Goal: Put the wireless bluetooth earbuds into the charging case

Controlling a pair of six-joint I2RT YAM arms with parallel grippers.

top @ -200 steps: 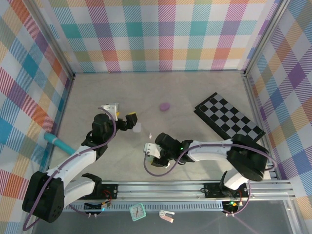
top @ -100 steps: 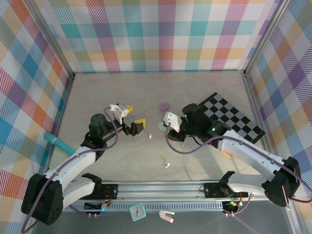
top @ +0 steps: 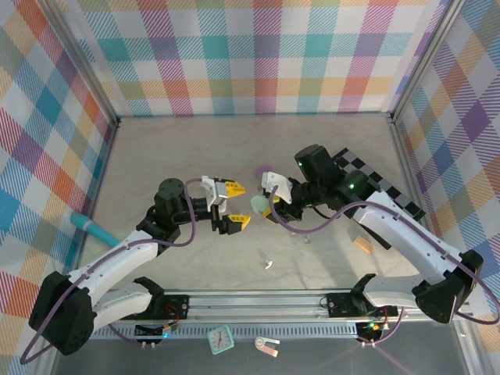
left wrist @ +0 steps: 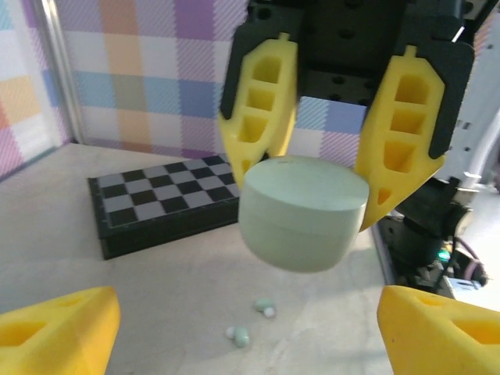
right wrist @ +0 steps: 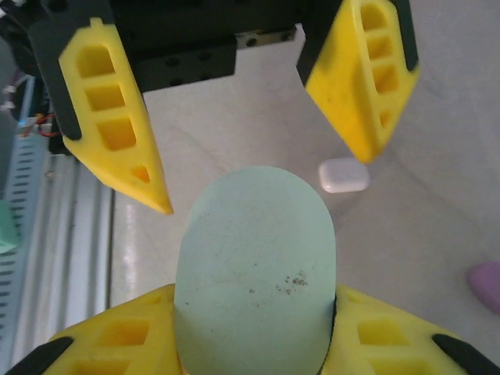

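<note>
Swung inward since half a second ago, the left gripper faces the right gripper, jaws spread wide, tips just short of the mint-green charging case. The right gripper clamps that case in mid-air. Below, tiny mint earbuds lie loose on the table, well away from a white case.

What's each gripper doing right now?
Left gripper: open, empty.
Right gripper: shut on the mint green charging case.

The pale table carries a checkerboard, a wooden block, a teal tube and small mint earbuds.
</note>
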